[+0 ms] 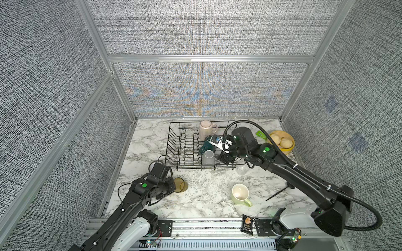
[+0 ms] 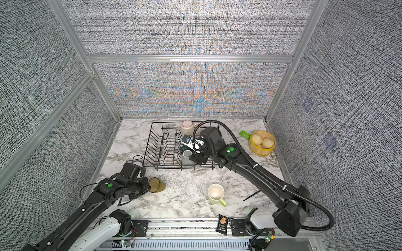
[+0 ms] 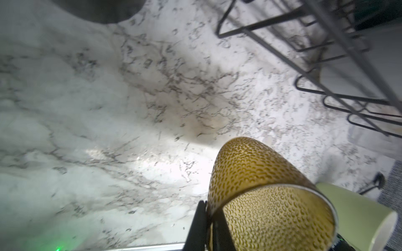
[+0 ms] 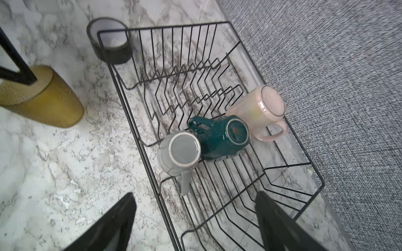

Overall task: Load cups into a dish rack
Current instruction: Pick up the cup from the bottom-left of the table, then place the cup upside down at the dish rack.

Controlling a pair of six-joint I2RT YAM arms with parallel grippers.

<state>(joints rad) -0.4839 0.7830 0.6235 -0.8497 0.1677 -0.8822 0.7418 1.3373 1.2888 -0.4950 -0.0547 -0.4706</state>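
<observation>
Amber dimpled glass tumbler [image 3: 261, 173] is pinched at its rim by my left gripper [image 3: 208, 215], I guess to upend it into the black wire dish rack [image 4: 217, 71]. Right gripper [image 4: 194, 194] gapes empty.

Black arms recorded: left arm [image 1: 130, 202], right arm [image 1: 293, 171]. Green dots [image 1: 144, 185] noted on joints; ribbed hose [image 1: 261, 128] on right arm; right gripper [image 4: 194, 195] black-fingered.
</observation>
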